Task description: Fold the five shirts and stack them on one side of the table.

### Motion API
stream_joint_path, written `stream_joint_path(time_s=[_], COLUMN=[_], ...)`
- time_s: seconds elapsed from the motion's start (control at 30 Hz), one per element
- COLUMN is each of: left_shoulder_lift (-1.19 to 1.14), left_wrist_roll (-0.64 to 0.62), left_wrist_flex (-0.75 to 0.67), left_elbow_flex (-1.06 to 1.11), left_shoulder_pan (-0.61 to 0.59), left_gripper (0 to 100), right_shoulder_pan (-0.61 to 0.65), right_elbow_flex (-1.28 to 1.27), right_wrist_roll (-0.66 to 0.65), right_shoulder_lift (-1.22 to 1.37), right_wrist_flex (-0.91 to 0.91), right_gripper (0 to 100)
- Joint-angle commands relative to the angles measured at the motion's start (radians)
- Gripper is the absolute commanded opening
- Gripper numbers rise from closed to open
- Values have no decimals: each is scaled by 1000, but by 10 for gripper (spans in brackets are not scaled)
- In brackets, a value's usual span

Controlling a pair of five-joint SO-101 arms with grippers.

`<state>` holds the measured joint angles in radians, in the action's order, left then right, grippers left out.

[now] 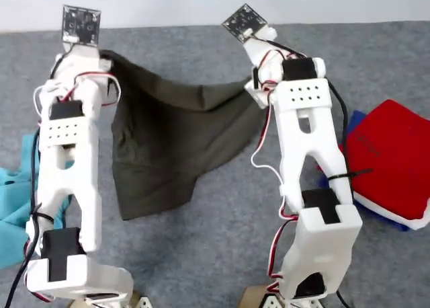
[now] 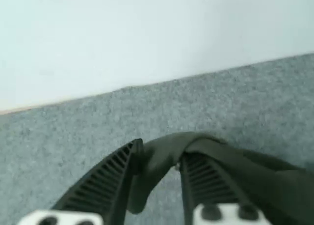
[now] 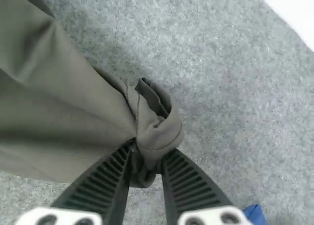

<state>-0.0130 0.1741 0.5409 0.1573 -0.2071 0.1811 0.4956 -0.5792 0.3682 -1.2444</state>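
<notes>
My left hand [image 2: 159,157] and my right hand [image 3: 146,158] each pinch one bunched corner of the dark olive shirt [image 1: 168,140], which stretches wrinkled between them, its lower part lying on the grey worktop [image 1: 222,244].

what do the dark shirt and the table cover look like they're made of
Dark shirt: thin, soft cloth, matte olive-brown, probably cotton-like; it drapes and bunches into folds. Table cover: grey felt or low carpet, judging by its fuzzy speckled nap.
</notes>
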Motion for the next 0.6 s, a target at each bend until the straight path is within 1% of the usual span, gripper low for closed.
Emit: stream_joint_path(time_s=[0.0,0.07,0.17,0.27,0.33,0.43,0.57], left_shoulder_lift=[8,8,8,0,-14,-71,-144], left_wrist_roll=[-12,-15,-17,-11,-6,54,81], left_wrist_flex=[112,161,186,222,224,232,244], left_elbow_flex=[-162,-228,-289,-332,-332,-325,-329], left_shoulder_pan=[-8,-6,-9,-37,-57,-75,-141], left_gripper=[124,134,151,156,156,156,156], right_shoulder_pan=[-10,-8,-13,-18,-24,-33,-50], right_elbow_flex=[9,9,9,9,9,9,9], right_wrist_roll=[-5,-5,-3,-3,-3,-3,0], right_shoulder_lift=[-4,5,18,19,19,21,19], right_wrist_flex=[22,22,22,15,13,13,13], right_gripper=[10,10,10,10,10,10,10])
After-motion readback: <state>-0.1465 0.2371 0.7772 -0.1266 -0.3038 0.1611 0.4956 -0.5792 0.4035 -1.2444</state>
